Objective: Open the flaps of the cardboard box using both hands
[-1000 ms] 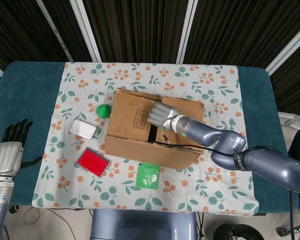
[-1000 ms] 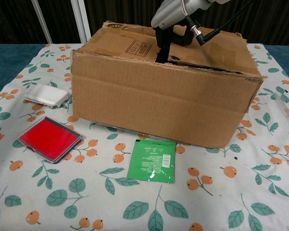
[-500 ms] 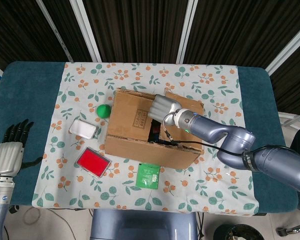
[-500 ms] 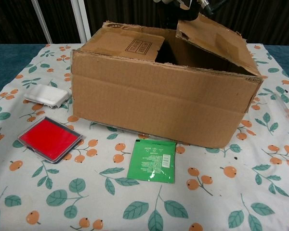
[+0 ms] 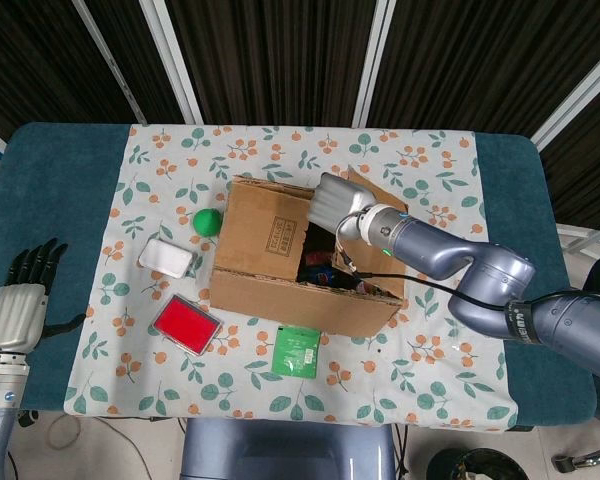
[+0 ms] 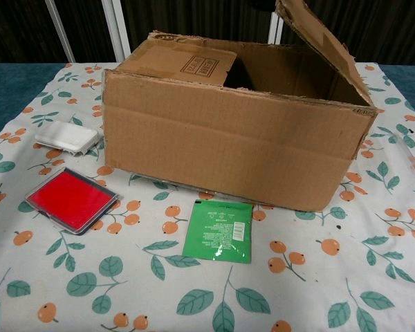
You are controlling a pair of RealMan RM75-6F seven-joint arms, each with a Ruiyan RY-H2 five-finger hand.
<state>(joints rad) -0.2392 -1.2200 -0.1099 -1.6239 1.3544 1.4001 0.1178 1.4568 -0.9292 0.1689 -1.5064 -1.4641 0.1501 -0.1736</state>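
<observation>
The cardboard box [image 5: 280, 295] [image 6: 235, 145] sits mid-table on the flowered cloth. Its left flap [image 5: 265, 235] [image 6: 187, 59] lies flat and closed. The right flap [image 5: 378, 198] [image 6: 318, 38] stands tilted up, and dark items [image 5: 320, 268] show in the gap below it. My right hand [image 5: 335, 205] is over the box's middle and holds the raised flap's free edge; the chest view does not show this hand. My left hand [image 5: 20, 300] hangs open over the table's left end, far from the box.
A green ball [image 5: 207, 221] lies against the box's left side. A white case [image 5: 166, 258] [image 6: 66, 137] and a red case [image 5: 187, 324] [image 6: 70, 199] lie left of the box. A green packet [image 5: 298, 351] [image 6: 218, 230] lies in front of it.
My right hand has lifted the right flap from flat to steeply raised, moving up and to the right. The box's inside now shows. The left hand has not moved.
</observation>
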